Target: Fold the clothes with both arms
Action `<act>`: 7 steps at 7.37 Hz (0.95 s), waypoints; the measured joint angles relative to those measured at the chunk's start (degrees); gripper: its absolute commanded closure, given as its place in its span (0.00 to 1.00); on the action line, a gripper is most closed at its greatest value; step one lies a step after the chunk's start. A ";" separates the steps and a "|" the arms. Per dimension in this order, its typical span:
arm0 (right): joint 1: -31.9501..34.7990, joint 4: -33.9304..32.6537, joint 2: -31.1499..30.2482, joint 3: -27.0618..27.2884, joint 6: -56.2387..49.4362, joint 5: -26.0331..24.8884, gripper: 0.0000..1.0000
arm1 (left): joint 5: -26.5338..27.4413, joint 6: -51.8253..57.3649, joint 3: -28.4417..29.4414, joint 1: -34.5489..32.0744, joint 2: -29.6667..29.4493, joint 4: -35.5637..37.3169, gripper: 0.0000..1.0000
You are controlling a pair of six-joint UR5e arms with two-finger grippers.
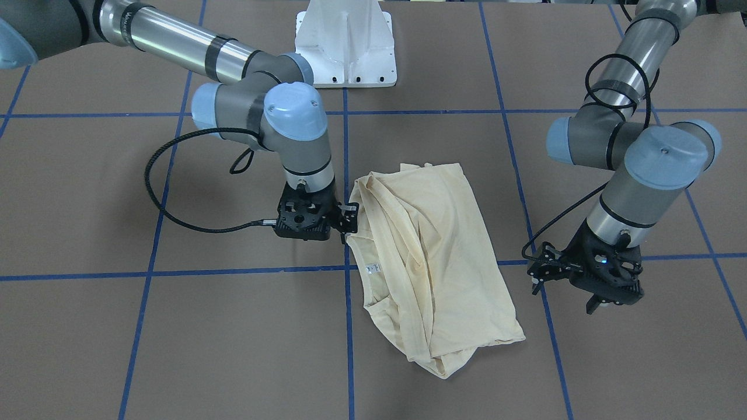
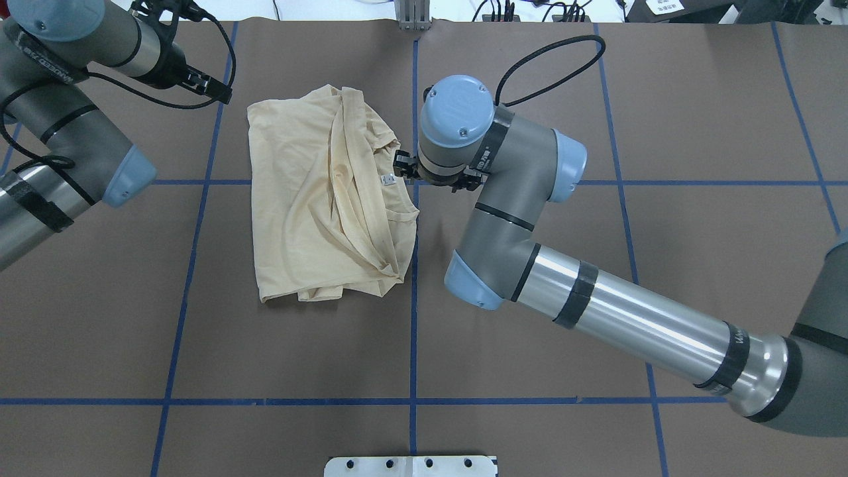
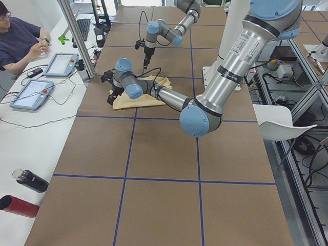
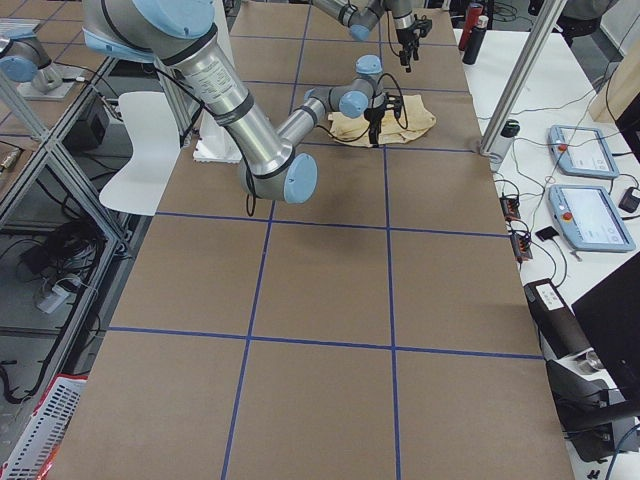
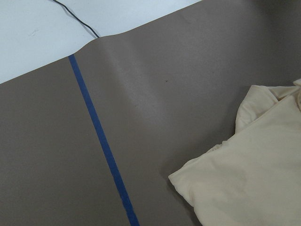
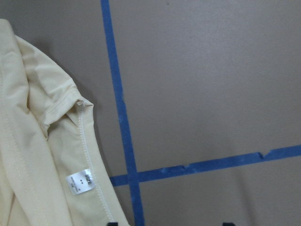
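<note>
Shirt [image 1: 432, 256] [image 2: 311, 199] lies rumpled and loosely folded on the table [image 1: 233, 338], between my two claws. Its neck edge, with the small white label [image 1: 372, 268] [image 6: 81, 181], is turned toward my right claw [image 1: 350, 220] [image 2: 403, 163]. That claw hangs low right at the neck edge, jaws spread wide and gripping nothing. I cannot tell whether it touches the cloth. From its wrist camera the collar seam runs under one jaw, and the other jaw is out over bare table past a crossing of blue tape [image 6: 120, 108].

My left claw [image 1: 563, 294] [image 2: 215, 91] is on the opposite side of the shirt, apart from the cloth, jaws parted and empty. Beneath it runs another tape line. Its wrist camera catches only a shirt corner [image 5: 254, 183] off to one side.

Behind both claws stands my white pedestal [image 1: 344, 46]. Beyond my left claw, past the table edge, a person [image 3: 20, 41] sits at a desk.
</note>
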 measured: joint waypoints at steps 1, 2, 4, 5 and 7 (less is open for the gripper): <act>-0.75 0.73 1.20 -1.95 0.63 -0.75 0.45 | 0.00 -0.03 -0.02 0.02 0.02 0.00 0.00; -1.47 1.01 1.68 -2.76 0.86 -1.29 0.46 | 0.00 -0.04 -0.03 0.03 0.03 0.03 0.00; -2.60 1.13 1.91 -3.48 0.95 -2.50 0.49 | 0.00 -0.04 -0.03 0.03 0.03 0.05 0.00; -2.81 1.14 1.93 -3.65 0.96 -2.73 0.49 | 0.00 -0.04 -0.03 0.03 0.03 0.05 0.00; -3.33 1.14 1.92 -4.05 0.96 -3.31 0.50 | 0.00 -0.04 -0.03 0.03 0.05 0.00 0.00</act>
